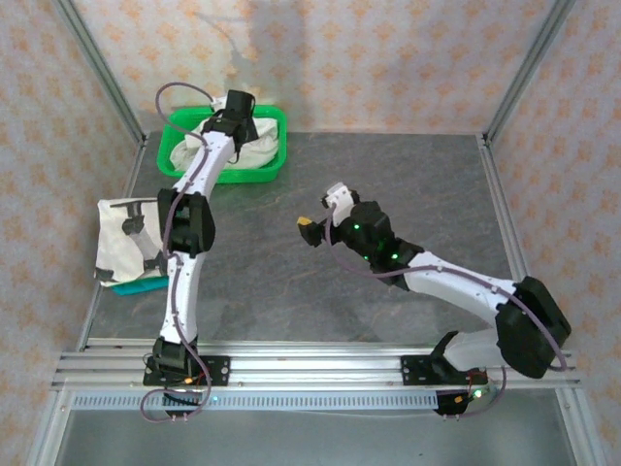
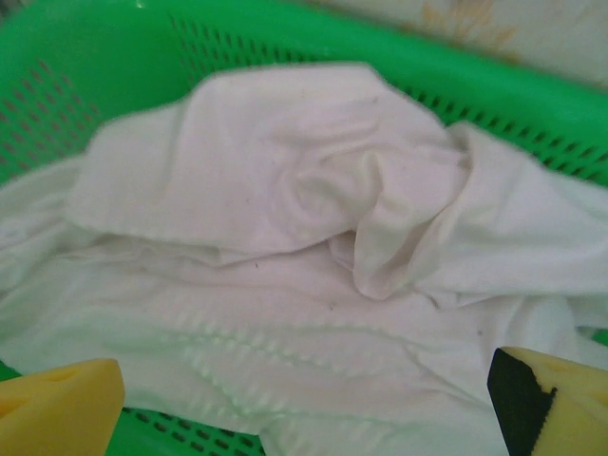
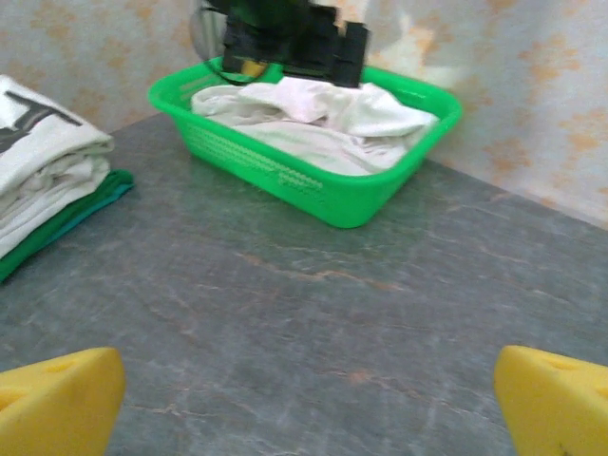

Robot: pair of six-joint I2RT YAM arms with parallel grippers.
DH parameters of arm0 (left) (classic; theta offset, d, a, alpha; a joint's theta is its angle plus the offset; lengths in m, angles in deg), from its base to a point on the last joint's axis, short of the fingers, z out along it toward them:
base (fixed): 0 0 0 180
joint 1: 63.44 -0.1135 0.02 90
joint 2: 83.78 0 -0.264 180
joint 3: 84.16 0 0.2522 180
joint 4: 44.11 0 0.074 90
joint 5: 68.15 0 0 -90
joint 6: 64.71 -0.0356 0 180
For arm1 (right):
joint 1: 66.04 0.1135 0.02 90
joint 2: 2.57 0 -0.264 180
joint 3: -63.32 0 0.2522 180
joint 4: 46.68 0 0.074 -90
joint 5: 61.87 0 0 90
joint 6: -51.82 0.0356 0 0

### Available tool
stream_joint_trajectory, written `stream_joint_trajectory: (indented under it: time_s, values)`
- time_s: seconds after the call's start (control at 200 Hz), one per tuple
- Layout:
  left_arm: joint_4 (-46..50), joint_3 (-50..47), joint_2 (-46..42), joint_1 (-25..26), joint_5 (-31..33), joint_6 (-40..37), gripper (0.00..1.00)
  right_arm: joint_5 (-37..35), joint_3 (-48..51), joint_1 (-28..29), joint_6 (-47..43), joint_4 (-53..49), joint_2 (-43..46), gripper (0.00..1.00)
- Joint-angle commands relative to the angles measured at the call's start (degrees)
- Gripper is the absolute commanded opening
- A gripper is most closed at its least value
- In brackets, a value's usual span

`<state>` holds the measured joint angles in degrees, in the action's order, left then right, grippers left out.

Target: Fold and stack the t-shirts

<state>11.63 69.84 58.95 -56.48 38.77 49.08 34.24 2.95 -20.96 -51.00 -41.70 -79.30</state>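
You are viewing the grey table (image 1: 408, 184), which is carrying everything else. Your left arm (image 1: 184, 233) is reaching toward the far-left corner, while your right arm (image 1: 466, 286) is bending in toward the table's middle. The green basket (image 3: 313, 180) is sitting at the far left, and crumpled white t-shirts (image 2: 285, 190) are lying heaped inside it. A folded stack (image 1: 121, 238) of t-shirts is resting at the table's left edge, well apart from the basket, on top of a green layer (image 3: 76, 214). The left gripper (image 2: 304, 404) is hovering just above the heap in the basket, its jaws standing spread wide and pinching nothing. The right gripper (image 3: 304, 399) is hanging over bare table, pointing toward the basket, its jaws likewise gaping and holding nothing. Large dark patches are showing on the stack's top shirt.
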Motion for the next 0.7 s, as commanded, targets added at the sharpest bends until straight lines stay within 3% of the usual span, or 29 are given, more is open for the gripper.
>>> stream_joint_trajectory:
  time_s: [0.0, 0.29, 0.345, 0.445, 0.61, 0.696]
  values:
    - [12.9, 9.7, 5.4, -1.0, -0.4, 4.3, 1.0, 0.8, -2.5, 0.8, 0.1, -0.3, -1.7, 0.99]
    - [9.1, 10.4, 11.2, -2.4, -4.5, 9.2, 1.0, 1.2, -2.8, 0.9, 0.9, -1.9, -1.8, 0.99]
    - [9.1, 11.1, 12.3, -2.8, -5.8, 10.4, 0.96, 0.7, -2.6, 0.9, 1.0, -2.4, -1.3, 0.99]
    - [8.8, 12.4, 14.1, -3.3, -7.9, 12.1, 0.84, -0.3, -2.0, 0.9, 1.2, -3.2, -0.2, 0.99]
    - [8.4, 12.7, 15.3, -3.4, -10.4, 14.4, 0.52, -2.1, -1.4, 0.9, 1.4, -3.7, 1.2, 0.99]
    - [8.4, 12.7, 15.3, -3.5, -11.1, 15.0, 0.19, -2.9, -1.2, 0.9, 1.3, -3.7, 1.6, 0.99]
